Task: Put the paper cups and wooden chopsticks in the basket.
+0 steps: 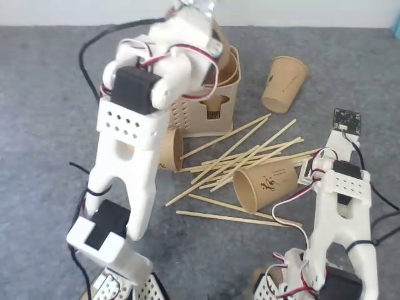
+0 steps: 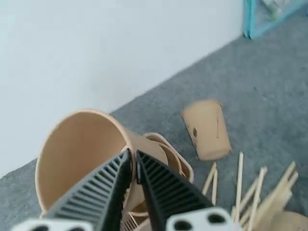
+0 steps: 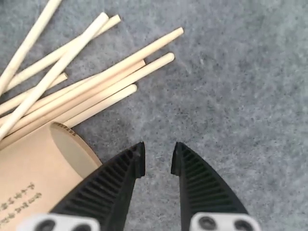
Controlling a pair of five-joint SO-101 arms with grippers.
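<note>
— The left gripper (image 2: 133, 155) is pressed together on the wall of a paper cup (image 2: 77, 149), apparently one finger inside the rim and one outside, and holds it tilted above the basket (image 1: 206, 115) at the far edge of the table (image 1: 56, 87).
— And the right gripper (image 3: 158, 155)?
— Slightly spread, holding nothing, low over the grey top just beside the base of a fallen cup (image 3: 38, 173) in the near right part of the table.
— What else waits?
— The chopsticks (image 1: 244, 153) lie crossed in a loose heap mid-table, touching that fallen cup. A third cup (image 1: 284, 84) lies on its side toward the far right corner, and a fourth cup (image 1: 170, 150) lies against the basket's near wall.
— How will they handle?
— The cups look light and thin-walled (a hard squeeze would likely crumple them), and on their sides they may roll, so I'd pinch the rim gently. The chopsticks seem stiff, slim and smooth. I'd take one across its middle so it hangs level, expecting neighbours to shift since they overlap
</note>
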